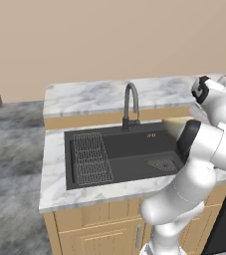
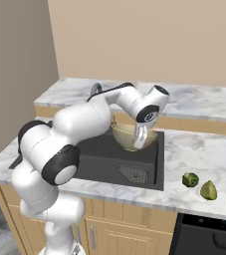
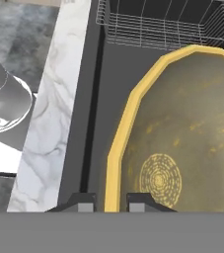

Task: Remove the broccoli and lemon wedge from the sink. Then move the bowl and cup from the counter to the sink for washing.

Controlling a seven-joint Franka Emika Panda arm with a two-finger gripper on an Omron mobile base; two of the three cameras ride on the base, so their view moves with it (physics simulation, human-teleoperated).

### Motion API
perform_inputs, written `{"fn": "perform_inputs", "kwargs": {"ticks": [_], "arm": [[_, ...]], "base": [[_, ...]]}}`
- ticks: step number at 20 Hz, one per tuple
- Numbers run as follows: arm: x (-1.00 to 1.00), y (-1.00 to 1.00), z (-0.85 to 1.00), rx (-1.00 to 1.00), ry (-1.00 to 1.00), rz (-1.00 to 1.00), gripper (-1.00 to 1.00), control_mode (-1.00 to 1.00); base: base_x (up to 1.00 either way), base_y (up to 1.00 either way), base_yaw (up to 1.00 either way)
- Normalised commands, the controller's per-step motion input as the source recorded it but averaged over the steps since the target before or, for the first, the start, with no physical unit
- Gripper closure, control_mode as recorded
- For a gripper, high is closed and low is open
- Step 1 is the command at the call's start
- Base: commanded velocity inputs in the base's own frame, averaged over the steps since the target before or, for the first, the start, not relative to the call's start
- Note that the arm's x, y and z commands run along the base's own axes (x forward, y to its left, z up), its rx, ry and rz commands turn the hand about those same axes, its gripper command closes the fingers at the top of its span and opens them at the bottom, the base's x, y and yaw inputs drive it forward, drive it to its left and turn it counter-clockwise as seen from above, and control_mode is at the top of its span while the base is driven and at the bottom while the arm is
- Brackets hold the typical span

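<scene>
My gripper is shut on the rim of the tan-yellow bowl, one finger inside the rim and one outside. In the right base view the bowl hangs tilted over the right end of the black sink, with the gripper at its near edge. A pale part of the bowl shows behind my arm in the left base view. The broccoli and the lemon wedge lie side by side on the marble counter, right of the sink. The cup is out of view.
A wire rack fills the sink's left end and an angular drain strainer lies near its front right. The dark curved faucet rises behind the basin. A raised marble ledge runs along the wall.
</scene>
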Motion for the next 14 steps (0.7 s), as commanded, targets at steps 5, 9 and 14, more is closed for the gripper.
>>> {"fn": "perform_inputs", "kwargs": {"ticks": [5,9,14], "arm": [[0.01,0.10,-0.28,0.00,0.02,0.09,1.00,-1.00],[0.00,0.05,-0.28,0.01,0.02,0.10,1.00,-1.00],[0.03,0.02,-0.28,0.00,0.00,0.09,1.00,-1.00]], "base": [[0.00,0.00,0.00],[0.00,0.00,0.00],[0.00,0.00,0.00]]}}
